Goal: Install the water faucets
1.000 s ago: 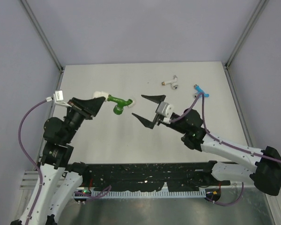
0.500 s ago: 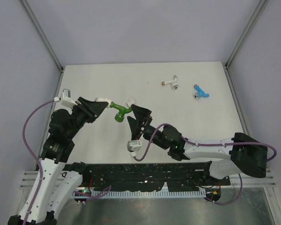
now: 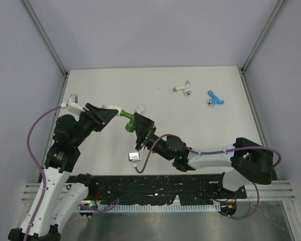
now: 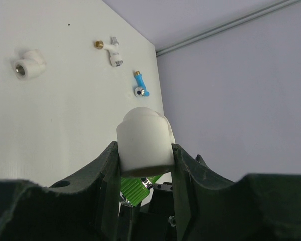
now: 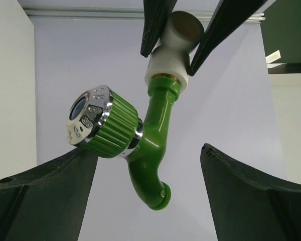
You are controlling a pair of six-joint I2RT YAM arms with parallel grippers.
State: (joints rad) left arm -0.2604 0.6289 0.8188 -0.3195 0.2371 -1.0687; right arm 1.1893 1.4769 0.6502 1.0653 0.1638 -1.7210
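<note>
My left gripper (image 3: 110, 112) is shut on a stubby white pipe fitting (image 3: 113, 107) and holds it above the table. The green faucet (image 3: 129, 121) is joined to that fitting by its threaded end. In the left wrist view the fitting (image 4: 143, 138) sits between the jaws with the green knob (image 4: 132, 189) below it. My right gripper (image 3: 137, 123) is open, its jaws either side of the green faucet (image 5: 150, 135), the left pad close under the silvery knob (image 5: 88, 115). The white faucet (image 3: 184, 89) and blue faucet (image 3: 215, 98) lie at the back right. The brown faucet is out of view.
A loose white elbow fitting (image 3: 139, 108) lies on the table just behind the two grippers; it also shows in the left wrist view (image 4: 29, 64). Grey walls with metal corner posts (image 3: 46, 37) enclose the white table (image 3: 200, 130).
My right arm has swung left and in from the table's middle, and its open jaws now straddle the green faucet. My left gripper, still holding the fitting, has shifted slightly.
</note>
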